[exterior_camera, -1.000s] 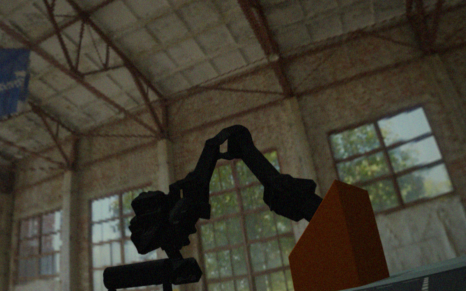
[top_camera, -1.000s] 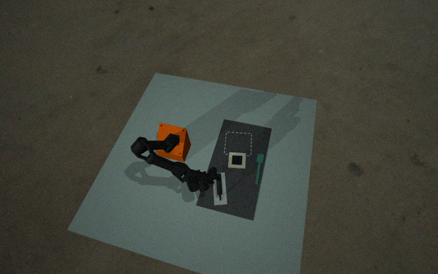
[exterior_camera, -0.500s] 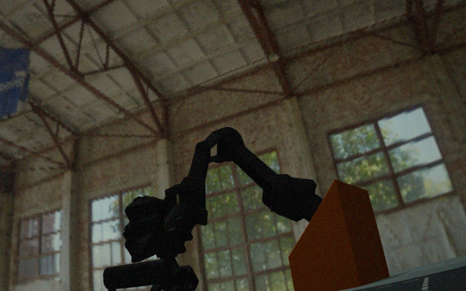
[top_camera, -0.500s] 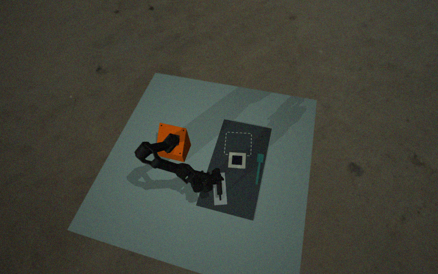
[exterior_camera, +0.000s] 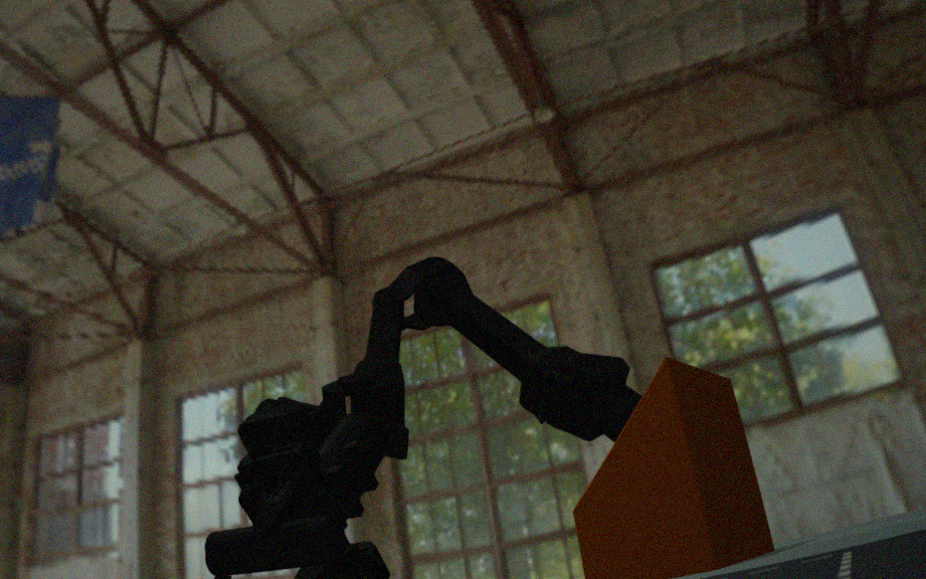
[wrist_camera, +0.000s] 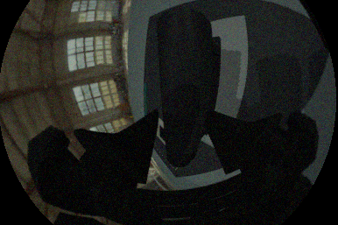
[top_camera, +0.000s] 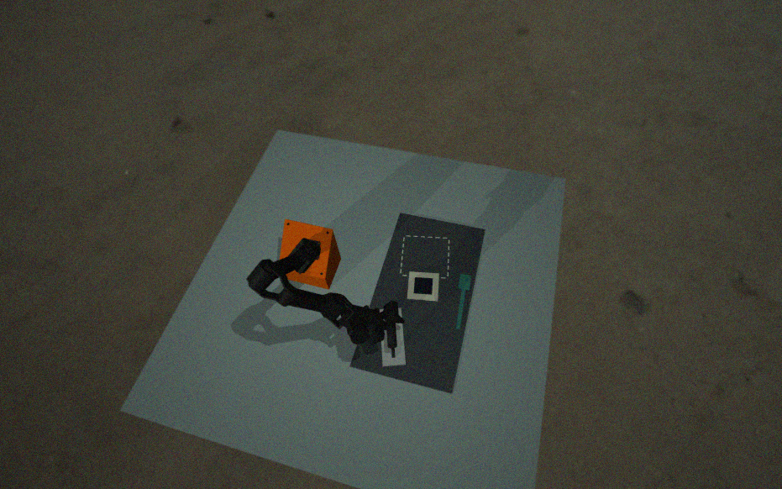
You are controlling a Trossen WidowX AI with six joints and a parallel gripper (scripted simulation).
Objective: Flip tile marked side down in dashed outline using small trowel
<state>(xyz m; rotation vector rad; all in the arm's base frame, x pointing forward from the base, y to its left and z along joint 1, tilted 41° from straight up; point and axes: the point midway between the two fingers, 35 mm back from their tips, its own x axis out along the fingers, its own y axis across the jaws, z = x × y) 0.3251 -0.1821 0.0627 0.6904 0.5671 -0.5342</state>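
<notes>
The trowel (top_camera: 387, 360) (wrist_camera: 232, 37) (exterior_camera: 236, 550) lies on the mat, a pale flat blade with a thick black handle (wrist_camera: 186, 50) raised over it. My gripper (top_camera: 391, 318) (wrist_camera: 179, 111) is open and points down over the handle. Its fingers stand on either side of the handle's near end; contact is not clear. The tile (top_camera: 422, 297) is pale with a dark square mark facing up. It lies at the lower edge of the dashed outline (top_camera: 426, 236), mostly outside it. The tile is largely hidden in the wrist view.
A thin teal spatula-like tool (top_camera: 460, 303) lies near the mat's right edge. The dark mat (top_camera: 430, 358) rests on the pale table (top_camera: 259, 418). The orange block (top_camera: 306, 233) (exterior_camera: 674, 475) stands at the arm's base, left of the mat.
</notes>
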